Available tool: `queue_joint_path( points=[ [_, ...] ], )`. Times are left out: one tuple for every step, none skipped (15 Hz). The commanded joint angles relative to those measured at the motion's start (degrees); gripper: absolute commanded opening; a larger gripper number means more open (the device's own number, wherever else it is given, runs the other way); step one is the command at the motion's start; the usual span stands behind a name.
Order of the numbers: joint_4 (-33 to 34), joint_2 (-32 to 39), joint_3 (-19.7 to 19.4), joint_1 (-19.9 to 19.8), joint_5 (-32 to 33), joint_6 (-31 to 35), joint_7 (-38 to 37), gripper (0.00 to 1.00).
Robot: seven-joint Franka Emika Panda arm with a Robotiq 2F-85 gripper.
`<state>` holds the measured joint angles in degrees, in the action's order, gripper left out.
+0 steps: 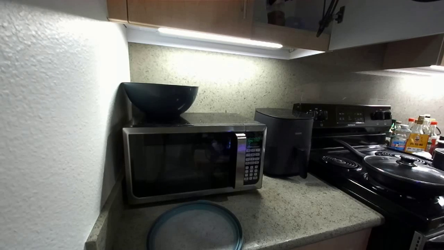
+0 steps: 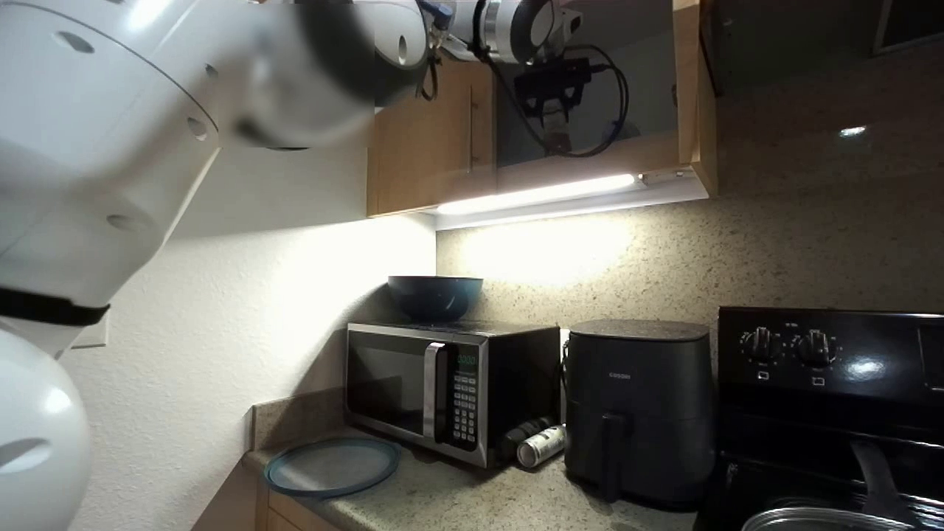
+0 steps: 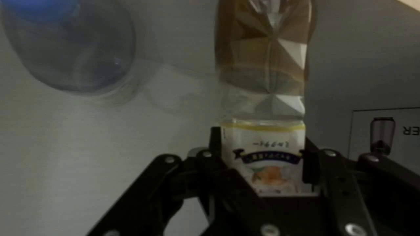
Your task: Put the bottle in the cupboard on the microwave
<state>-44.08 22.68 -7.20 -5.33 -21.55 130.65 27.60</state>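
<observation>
Tool holds plastic drink bottle by both sides, presumably for steadiness, near lower edge of cupboard.

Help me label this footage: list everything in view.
cupboard: 1, light brown, above microwave
far cupboard: 1, brown, upper right
light strips: 2, white, beneath both
counter: 1, speckled grey, under microwave
microwave: 1, silver-and-black, on counter
bowl: 1, dark blue, on microwave
disc: 1, grey, blue-rimmed, before microwave
air fryer: 1, black, beside microwave
can: 1, whitish, lying between them
stove: 1, black, beside air fryer
lidded pan: 1, black, on stove
small bottles: several, mixed colours, far right
bottle: 1, brown, white label, at open cupboard
jug: 1, clear, blue-capped, near bottle
printed panel: 1, grey, near bottle
arm: 1, white, in an exterior view
gripper: 1, black, closed on bottle
</observation>
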Motion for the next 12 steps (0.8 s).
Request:
queue_joint_path(
  points=[
    [-6.8, -6.5, -5.9, 4.8, 10.9, -3.4, -12.0, 0.26],
    [-7.7, -7.6, -7.0, 5.9, 13.2, -4.8, -15.5, 0.26],
    [-8.7, -9.0, -7.8, 6.8, 14.8, -6.2, -18.8, 0.26],
    [-9.4, -10.0, -8.5, 7.4, 16.3, -7.4, -21.5, 0.26],
    [-3.6, -5.0, -6.9, 5.5, 13.1, -5.7, -16.9, 0.51],
    [-4.6, -6.2, -7.6, 6.0, 14.1, -6.8, -18.8, 0.51],
    [-5.5, -7.1, -7.9, 6.3, 14.4, -7.3, -19.5, 0.51],
    [-6.2, -7.7, -8.0, 6.3, 14.5, -7.4, -19.8, 0.51],
    [-6.6, -8.0, -8.0, 6.4, 14.5, -7.4, -19.8, 0.51],
    [-6.7, -8.0, -8.1, 6.4, 14.5, -7.4, -19.9, 0.51],
    [-6.7, -8.0, -8.1, 6.4, 14.5, -7.4, -19.9, 0.26],
    [-7.0, -8.3, -7.9, 6.7, 14.7, -7.1, -19.6, 0.26]
  ],
)
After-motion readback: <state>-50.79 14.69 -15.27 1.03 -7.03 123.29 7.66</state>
